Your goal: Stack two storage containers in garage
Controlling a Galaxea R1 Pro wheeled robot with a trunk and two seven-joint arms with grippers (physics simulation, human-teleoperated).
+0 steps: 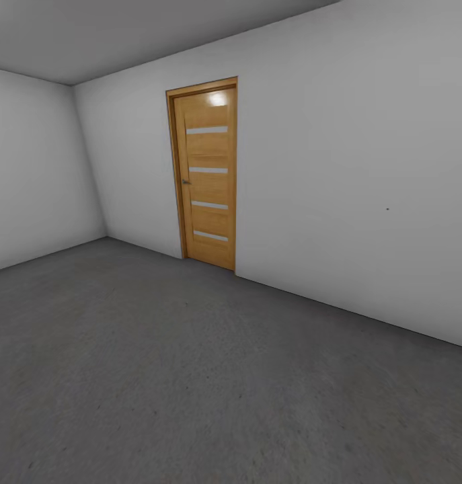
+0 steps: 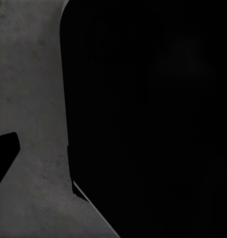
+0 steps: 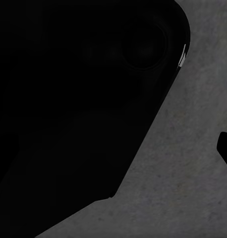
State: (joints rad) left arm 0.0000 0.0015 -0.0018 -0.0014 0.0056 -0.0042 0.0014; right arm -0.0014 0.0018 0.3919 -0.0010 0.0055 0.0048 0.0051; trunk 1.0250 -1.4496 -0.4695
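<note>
**In the garage, with no container in sight**

The robot faces a garage corner: the concrete floor [image 1: 190, 376] runs bare to the white walls [image 1: 352, 175], and no orange-red container appears on it or at either wrist, so where the two bins are cannot be told from here.

Both wrist views look past dark housing at grey concrete [image 2: 29, 99] [image 3: 193, 188]; whether either tool is open, closed or holding anything cannot be told.

The step in hand looks like travel. Judged from this, it is done well by keeping the base slow, choosing an open patch of floor well away from the door [image 1: 208, 175] so its swing stays free, and leaving room to stack.

Count: one door with four pale slits, two walls, no containers.
</note>
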